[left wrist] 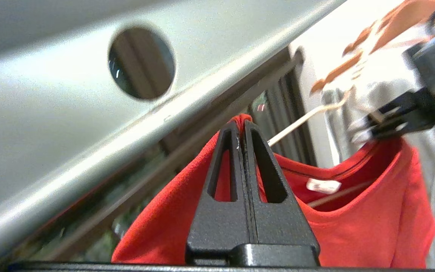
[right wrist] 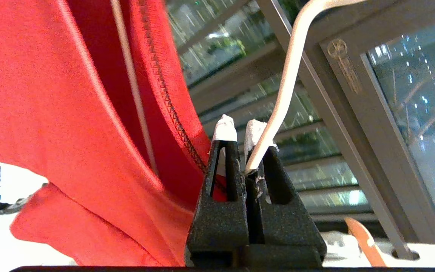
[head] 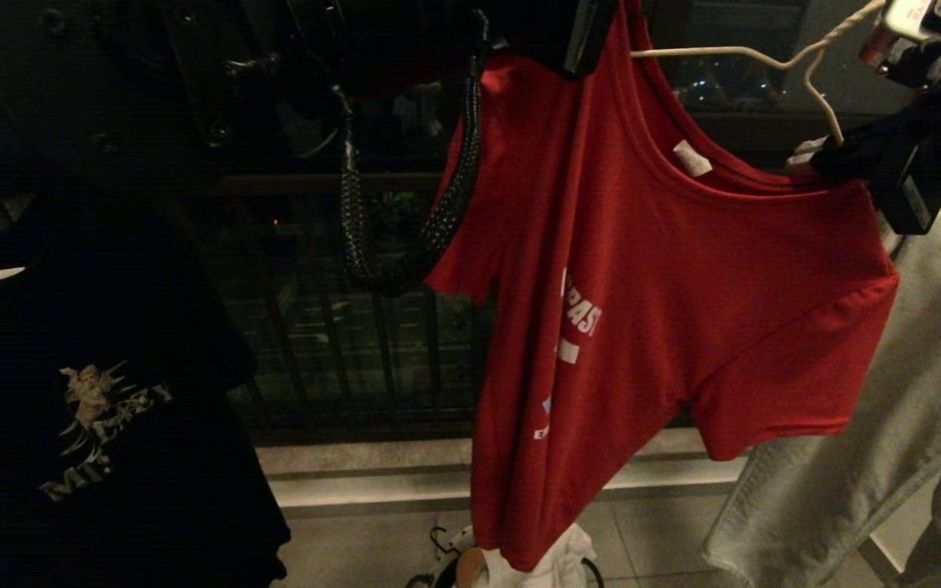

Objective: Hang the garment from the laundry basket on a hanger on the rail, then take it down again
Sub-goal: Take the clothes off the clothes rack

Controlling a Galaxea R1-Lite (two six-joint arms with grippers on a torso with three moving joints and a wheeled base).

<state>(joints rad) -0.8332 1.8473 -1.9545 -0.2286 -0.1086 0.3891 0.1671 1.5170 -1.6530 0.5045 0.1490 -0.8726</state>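
In the head view, the red garment [head: 642, 310] hangs high in the air, well above the laundry basket [head: 470, 572] on the floor. One shoulder is pinched at the top by the left end effector [head: 577, 41]. The other shoulder sits by the right end effector [head: 826, 159], which holds the thin cream hanger [head: 764, 59]. The shirt is soft and floppy, with white letters on the front. A black T-shirt [head: 95, 408] hangs to the left and a pale grey cloth [head: 887, 457] to the right.

In the left wrist view, the left end effector [left wrist: 243, 124] is clenched on a fold of the red garment [left wrist: 372, 226], just under the smooth grey rail [left wrist: 89, 113]. The cloth is thin and could slip out if the arm pulls hard.

In the right wrist view, the right end effector [right wrist: 240, 130] is clenched on the bent wire of the hanger [right wrist: 289, 83], with the garment's stitched collar [right wrist: 168, 102] just beside it. The wire is smooth and round, so it could turn or slide in the grip. Then the shirt could fall off one end and drop to the floor.
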